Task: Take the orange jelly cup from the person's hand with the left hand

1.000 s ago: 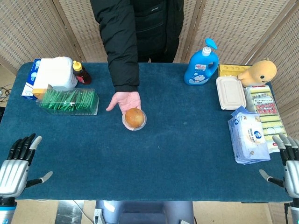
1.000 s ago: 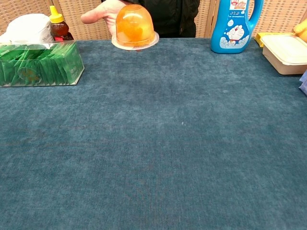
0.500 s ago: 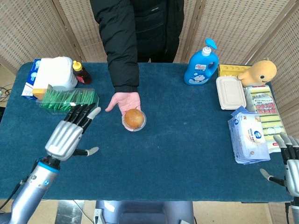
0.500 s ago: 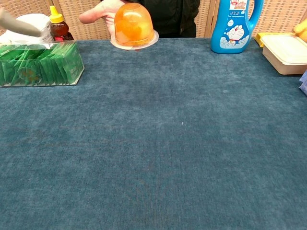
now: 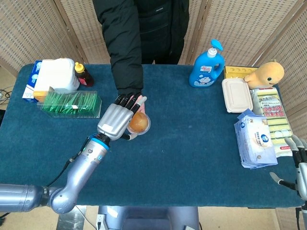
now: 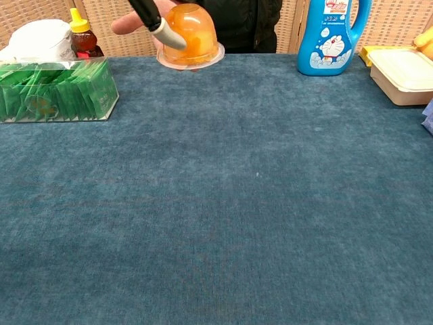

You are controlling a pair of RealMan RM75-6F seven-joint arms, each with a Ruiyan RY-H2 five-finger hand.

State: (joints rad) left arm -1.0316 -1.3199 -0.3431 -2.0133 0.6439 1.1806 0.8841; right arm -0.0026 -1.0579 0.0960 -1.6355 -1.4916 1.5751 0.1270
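Note:
The orange jelly cup (image 5: 139, 121) sits dome-up on the person's hand (image 5: 142, 101), held out over the middle of the blue table (image 5: 192, 158). My left hand (image 5: 115, 121) lies over the person's palm, right against the cup's left side, fingers stretched toward the sleeve and thumb in front of the cup's dome. In the chest view one fingertip (image 6: 166, 32) touches the jelly cup (image 6: 192, 35) on its left; no closed grip shows. My right hand (image 5: 299, 168) hovers over the table's front right corner, fingers apart, holding nothing.
A clear box of green packets (image 5: 72, 104), a honey bottle (image 5: 83, 75) and a white tub (image 5: 57, 74) stand at the back left. At the right are a blue detergent bottle (image 5: 207, 64), a lidded lunch box (image 5: 237, 95), a plush toy (image 5: 266, 74) and a wipes pack (image 5: 255, 139).
My left arm has swung from the table's front left corner up to the person's hand and now touches the cup's left side. The cup and the right hand stayed put.

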